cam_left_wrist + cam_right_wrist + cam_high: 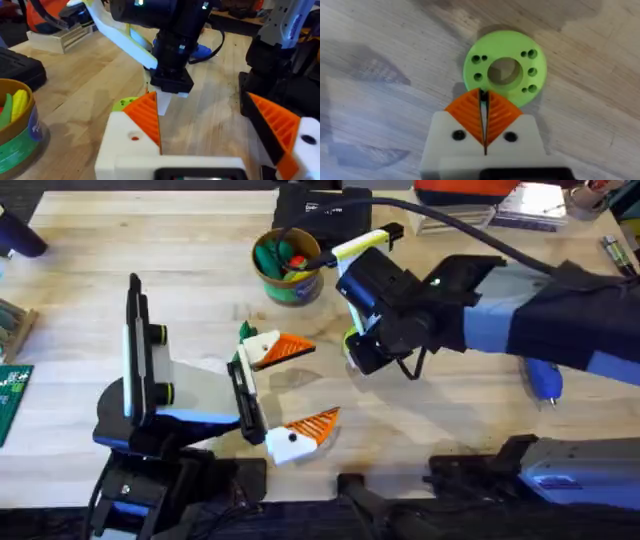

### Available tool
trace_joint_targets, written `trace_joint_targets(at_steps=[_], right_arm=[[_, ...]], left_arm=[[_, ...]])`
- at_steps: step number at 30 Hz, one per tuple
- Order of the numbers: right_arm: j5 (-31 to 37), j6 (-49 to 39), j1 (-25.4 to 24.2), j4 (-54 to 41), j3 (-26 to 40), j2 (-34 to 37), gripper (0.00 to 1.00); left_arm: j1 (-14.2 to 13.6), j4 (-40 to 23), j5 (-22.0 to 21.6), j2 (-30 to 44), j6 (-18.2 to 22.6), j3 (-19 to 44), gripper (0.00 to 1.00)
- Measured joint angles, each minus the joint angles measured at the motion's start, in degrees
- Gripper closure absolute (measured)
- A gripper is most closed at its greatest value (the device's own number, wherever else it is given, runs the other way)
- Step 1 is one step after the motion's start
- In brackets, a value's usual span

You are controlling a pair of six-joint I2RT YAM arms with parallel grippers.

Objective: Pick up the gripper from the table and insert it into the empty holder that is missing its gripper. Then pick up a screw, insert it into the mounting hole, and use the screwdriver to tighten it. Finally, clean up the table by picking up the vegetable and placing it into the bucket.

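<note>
The left gripper (325, 382), white fingers with orange ribbed pads, rests low over the large light wooden butcher-block table (200, 290) with its fingers spread wide and nothing between them, apparently idle for now. Just beside its farther finger lies what appears to be the small dark green toy vegetable (246, 331), not yet cleared away. Beyond it stands the small round yellow-green bucket (287, 286) with its brown rim, red and green toy produce inside, near enough for a short carry. At centre, the right gripper (483, 95) points straight down, its orange pads closed on a small black screw, the tips at the rim of a lime-green round disc with holes (506, 42) lying flat on the wood. Bare tabletop surrounds the disc, and the left gripper sits off to the left, leaving open wood on that side. The blue pen-shaped screwdriver (545, 380) lies near the table's right edge, partly under the right arm.
</note>
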Motion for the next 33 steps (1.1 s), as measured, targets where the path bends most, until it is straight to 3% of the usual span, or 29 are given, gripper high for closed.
trace_joint_targets(at_steps=[13,27,33], right_arm=[[4.06,-0.08,-2.44,-6.01,3.0,0.34,0.994],[4.86,-5.64,-2.39,-23.27,26.19,0.94,0.994],[-0.45,-10.34,-0.16,-24.11,34.93,0.92,0.994]], left_arm=[[0.0,0.0,0.0,-0.02,-0.02,0.0,0.015],[0.0,0.0,0.0,0.0,0.0,0.0,0.015],[0.0,0.0,0.0,-0.01,-0.01,0.0,0.015]])
